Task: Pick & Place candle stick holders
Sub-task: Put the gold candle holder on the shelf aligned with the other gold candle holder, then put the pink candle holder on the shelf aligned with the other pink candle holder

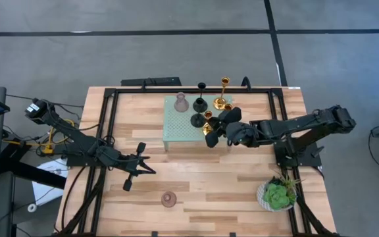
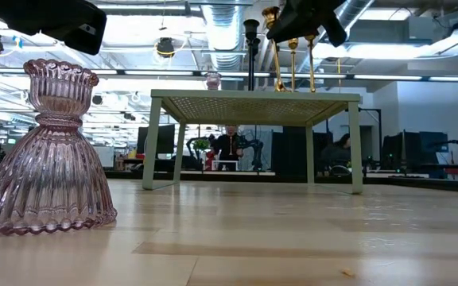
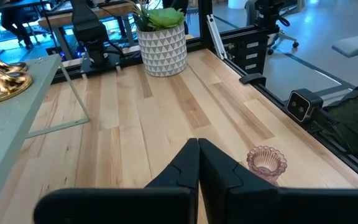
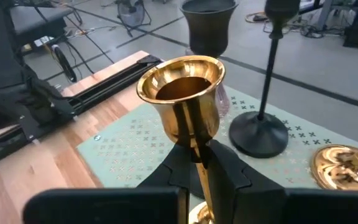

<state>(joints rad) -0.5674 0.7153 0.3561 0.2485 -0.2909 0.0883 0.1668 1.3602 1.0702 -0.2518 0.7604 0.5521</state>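
The right gripper [image 4: 197, 155] has its jaws closed on the slim stem of a gold candle stick holder [image 4: 185, 102], cup up and stem upright, its base hidden below the jaws. The holder sits over the pale green perforated stand [image 1: 176, 128] on the table [image 1: 196, 184]. Just beyond the jaws stand a black cup-shaped holder [image 4: 207, 25] and a tall black holder [image 4: 260, 134] with a thin upright stem, its top cut off. Another gold base [image 4: 344, 165] lies to one side, only partly in view. A pink holder [image 1: 181, 102] stands at the stand's far corner.

The left gripper [image 3: 197, 168] waits over bare table, jaws pressed together and empty. Just beside them stands a second pink holder [image 3: 266, 163], upright, mouth up. Further ahead is a plant in a white patterned pot [image 3: 162, 40].
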